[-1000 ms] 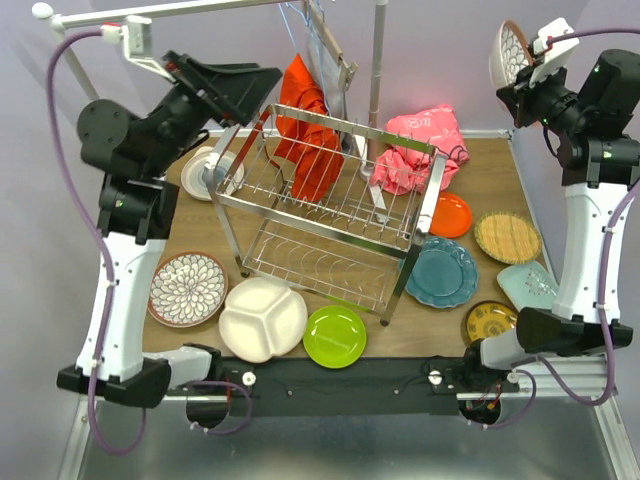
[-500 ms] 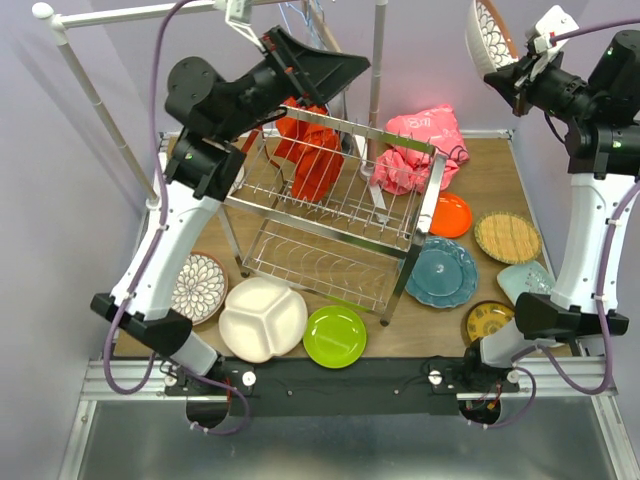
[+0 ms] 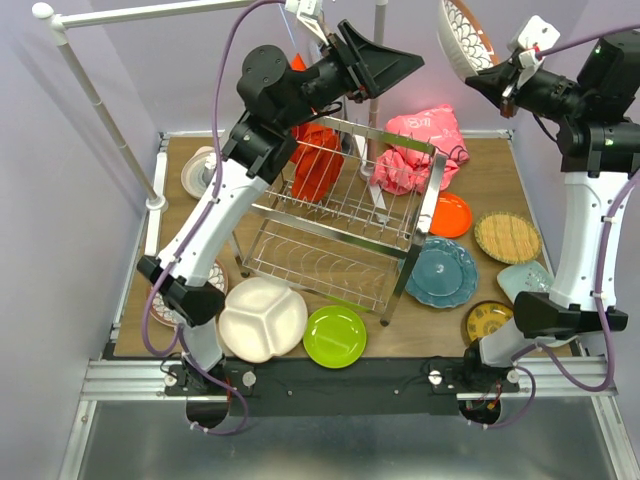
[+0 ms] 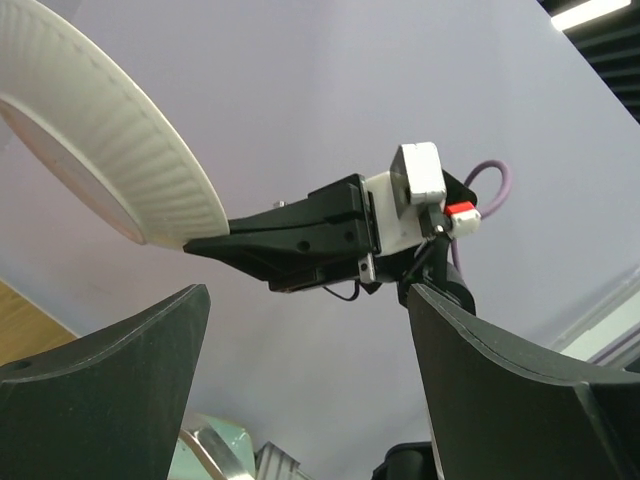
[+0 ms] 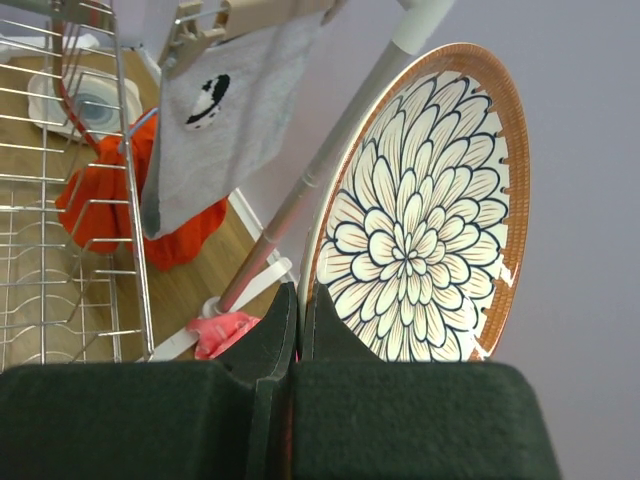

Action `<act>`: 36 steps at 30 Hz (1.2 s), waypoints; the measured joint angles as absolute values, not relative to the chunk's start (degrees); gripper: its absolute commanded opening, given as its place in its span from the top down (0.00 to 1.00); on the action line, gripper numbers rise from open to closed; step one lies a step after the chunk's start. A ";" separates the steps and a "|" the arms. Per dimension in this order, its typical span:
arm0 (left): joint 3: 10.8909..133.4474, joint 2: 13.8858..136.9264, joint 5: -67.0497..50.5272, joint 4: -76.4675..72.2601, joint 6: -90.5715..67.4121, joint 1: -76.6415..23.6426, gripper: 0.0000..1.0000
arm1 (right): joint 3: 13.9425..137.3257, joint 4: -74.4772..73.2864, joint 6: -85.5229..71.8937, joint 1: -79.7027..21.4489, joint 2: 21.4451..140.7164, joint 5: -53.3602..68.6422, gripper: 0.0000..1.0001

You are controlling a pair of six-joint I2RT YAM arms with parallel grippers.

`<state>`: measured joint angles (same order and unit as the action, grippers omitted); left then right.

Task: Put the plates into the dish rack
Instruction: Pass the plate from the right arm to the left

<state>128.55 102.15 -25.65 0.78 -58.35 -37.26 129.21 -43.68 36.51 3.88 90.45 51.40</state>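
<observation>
My right gripper (image 3: 480, 80) is raised high at the back right and is shut on the rim of a white-and-dark floral plate (image 3: 465, 35) with an orange-brown border, held on edge; the right wrist view shows the plate (image 5: 420, 220) in the closed jaws (image 5: 300, 320). My left gripper (image 3: 405, 62) is open and empty, raised above the steel dish rack (image 3: 340, 215) and pointing at that plate. Its wrist view shows the plate's white ribbed underside (image 4: 100, 130) beyond its fingers (image 4: 310, 400). The rack holds no plates.
On the table lie a white divided plate (image 3: 262, 318), lime green (image 3: 335, 336), teal (image 3: 441, 272), orange (image 3: 451, 214), woven yellow (image 3: 507, 237), pale aqua (image 3: 527, 282), yellow patterned (image 3: 489, 320) and a small white one (image 3: 197, 170). Red (image 3: 315, 150) and pink (image 3: 415, 145) cloths and a white-poled rail (image 3: 110, 130) stand behind.
My left arm has swung up and right, from the table's left side to above the rack. My right gripper has carried the floral plate leftward toward it.
</observation>
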 measured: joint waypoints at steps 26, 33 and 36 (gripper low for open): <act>135.20 107.96 -13.58 13.26 -58.15 -39.13 0.13 | 120.38 -51.07 59.35 -9.93 81.84 43.68 0.99; 135.79 108.16 -10.00 19.11 -56.12 -39.13 0.26 | 111.28 -49.06 68.29 -15.77 76.71 33.95 0.99; 136.44 108.55 -8.16 20.91 -54.61 -39.13 0.37 | 108.75 -48.47 71.05 -17.82 75.09 30.74 0.99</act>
